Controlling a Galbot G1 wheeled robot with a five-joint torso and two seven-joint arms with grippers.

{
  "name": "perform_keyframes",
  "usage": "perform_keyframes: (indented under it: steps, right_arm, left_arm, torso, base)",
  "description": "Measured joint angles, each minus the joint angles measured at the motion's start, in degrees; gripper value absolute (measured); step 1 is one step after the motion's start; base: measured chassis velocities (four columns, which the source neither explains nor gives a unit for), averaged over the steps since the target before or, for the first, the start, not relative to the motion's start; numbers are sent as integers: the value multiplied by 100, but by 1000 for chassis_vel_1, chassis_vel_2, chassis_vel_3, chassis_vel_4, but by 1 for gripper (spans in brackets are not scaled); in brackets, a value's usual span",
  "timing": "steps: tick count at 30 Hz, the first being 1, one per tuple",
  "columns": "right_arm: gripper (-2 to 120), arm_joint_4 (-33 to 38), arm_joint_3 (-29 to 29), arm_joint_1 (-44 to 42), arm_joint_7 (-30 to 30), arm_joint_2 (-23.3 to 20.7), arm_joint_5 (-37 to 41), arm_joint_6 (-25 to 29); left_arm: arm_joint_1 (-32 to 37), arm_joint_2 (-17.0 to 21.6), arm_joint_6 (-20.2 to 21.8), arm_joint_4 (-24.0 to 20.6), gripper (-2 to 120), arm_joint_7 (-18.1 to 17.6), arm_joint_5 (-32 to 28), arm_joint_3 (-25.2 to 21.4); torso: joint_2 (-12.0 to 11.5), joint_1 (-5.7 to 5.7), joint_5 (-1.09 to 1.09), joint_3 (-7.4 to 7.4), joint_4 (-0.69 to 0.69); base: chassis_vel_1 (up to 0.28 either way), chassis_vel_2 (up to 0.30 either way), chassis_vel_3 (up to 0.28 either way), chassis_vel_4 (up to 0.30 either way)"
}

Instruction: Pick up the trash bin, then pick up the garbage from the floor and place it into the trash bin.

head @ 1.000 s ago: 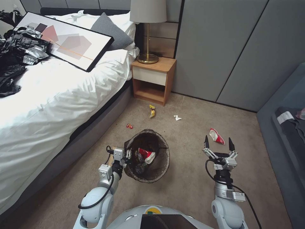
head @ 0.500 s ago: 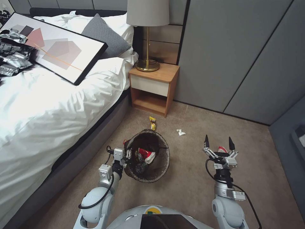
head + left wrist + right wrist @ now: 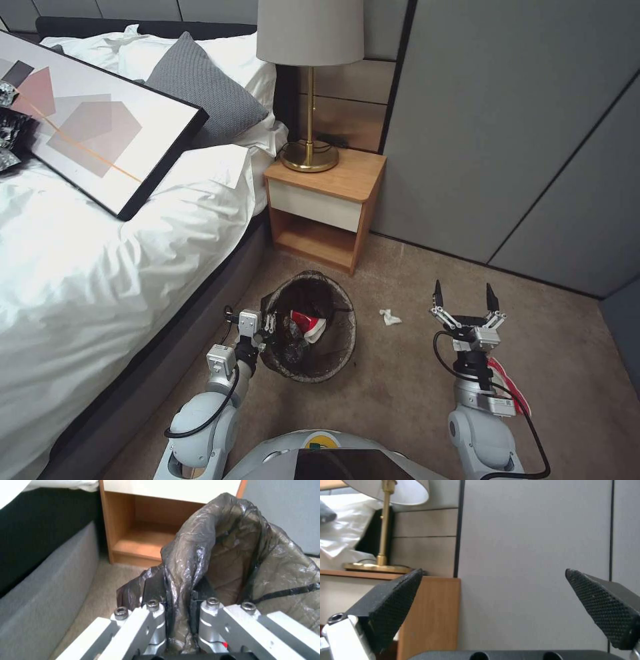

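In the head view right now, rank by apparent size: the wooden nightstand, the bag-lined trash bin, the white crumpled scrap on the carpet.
1. Wooden nightstand, though it stands farther off.
2. Bag-lined trash bin, held nearer the camera by the left tool.
3. White crumpled scrap, smallest.

The left gripper (image 3: 267, 327) is held forward and low, its jaws closed on the bin (image 3: 310, 327) rim's bag-covered edge. The right gripper (image 3: 466, 299) is raised upright on a bent arm, jaws spread wide, nothing between them.
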Motion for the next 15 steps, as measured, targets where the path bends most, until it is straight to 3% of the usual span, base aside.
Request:
perform_keyframes:
  steps: [1,8,12,14,15]
  right_arm:
    - [100,-63,39,62,25,-17,-80,103]
    - [100,-135,162,149,138,-78,-226,96]
    - [100,-101,385,153,326,-91,-450,-276]
    - [100,-49,688,67,497,-100,-836,-847]
    - [100,-49,688,67,497,-100,-836,-847]
  left_arm:
    - [3,2,0,0,7,-1,1,0]
    - [8,13,0,-14,7,-1,9,-6]
    - [35,25,2,-43,7,0,12,1]
    - [48,30,2,-59,7,0,12,9]
    - [48,30,2,-59,7,0,12,9]
  torso:
    - [0,0,-4,1,5]
    - [0,2,-3,2,3]
    - [0,0,-3,-1,2]
    - [0,0,-3,-1,1]
    - [0,0,-3,-1,1]
  base:
    - [-70,108,116,-54]
    - [12,1,-11,0]
    - [0,0,0,0]
    - [0,0,0,0]
    - [0,0,0,0]
